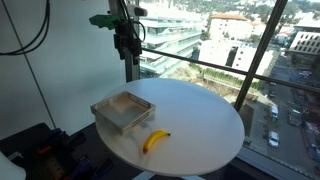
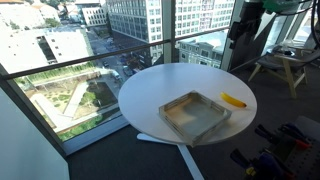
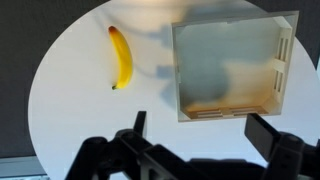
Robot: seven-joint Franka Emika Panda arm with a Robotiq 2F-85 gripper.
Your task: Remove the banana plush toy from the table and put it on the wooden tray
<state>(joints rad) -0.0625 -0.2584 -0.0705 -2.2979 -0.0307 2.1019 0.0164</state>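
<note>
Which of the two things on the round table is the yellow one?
The banana plush toy, curved, lying beside the square, pale wooden tray, apart from it.

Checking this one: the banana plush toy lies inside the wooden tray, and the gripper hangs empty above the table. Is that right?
Not quite. The banana plush toy lies on the table, beside the wooden tray and apart from it; the tray holds nothing. The wrist view shows this. The gripper does hang empty above the table.
</note>
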